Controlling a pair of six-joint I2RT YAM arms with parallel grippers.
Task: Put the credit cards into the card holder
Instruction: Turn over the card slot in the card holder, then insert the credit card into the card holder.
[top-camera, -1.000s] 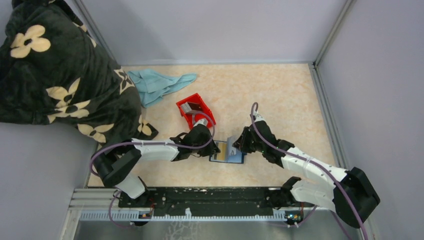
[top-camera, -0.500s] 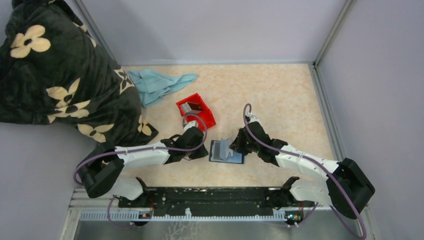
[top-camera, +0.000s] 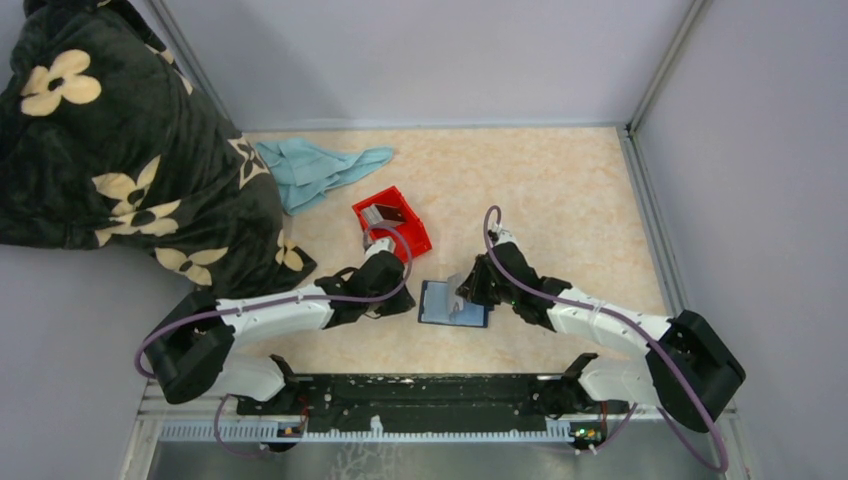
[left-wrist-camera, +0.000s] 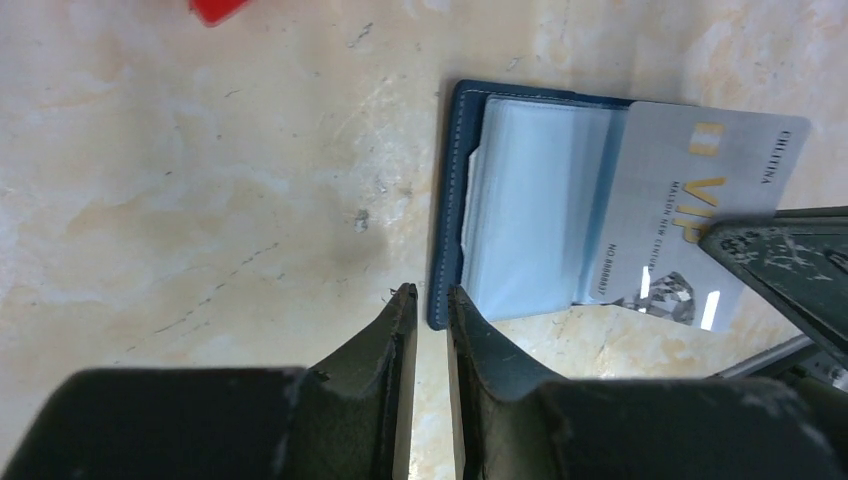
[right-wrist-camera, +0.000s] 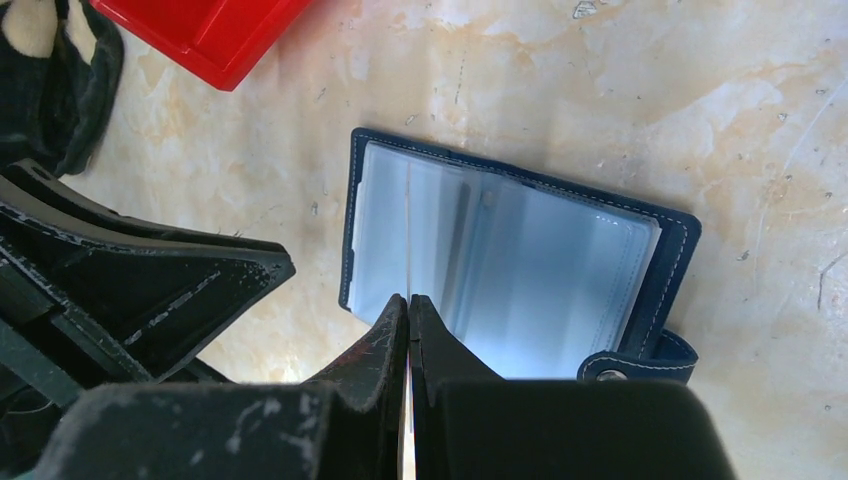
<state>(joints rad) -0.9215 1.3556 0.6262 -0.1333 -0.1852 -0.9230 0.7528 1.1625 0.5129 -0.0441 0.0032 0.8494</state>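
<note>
Now the right tool (top-camera: 468, 290) pinches a silver plastic credit card (left-wrist-camera: 690, 230) over the open navy card holder (right-wrist-camera: 500, 260), toward the table (top-camera: 560, 190)'s near edge. Left tool (left-wrist-camera: 430, 295), barely apart, holds nothing. Next: slide it into a slot.

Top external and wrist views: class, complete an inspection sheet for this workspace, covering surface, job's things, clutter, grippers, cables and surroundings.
Surface: beige marbled tabletop, faint scuffs, no spills seen.
Job's things: dark navy folding card holder lies open, clear sleeves up; silver VIP card overlaps one end of the sleeves; more cards sit in the red plastic bin.
Clutter: crumpled teal cloth and dark floral blanket on the left side.
Grippers: left gripper narrowly open, empty, beside the holder; right gripper shut on the silver card.
Cables: purple cable loops along each arm.
Surroundings: plain grey walls, metal corner posts.
</note>
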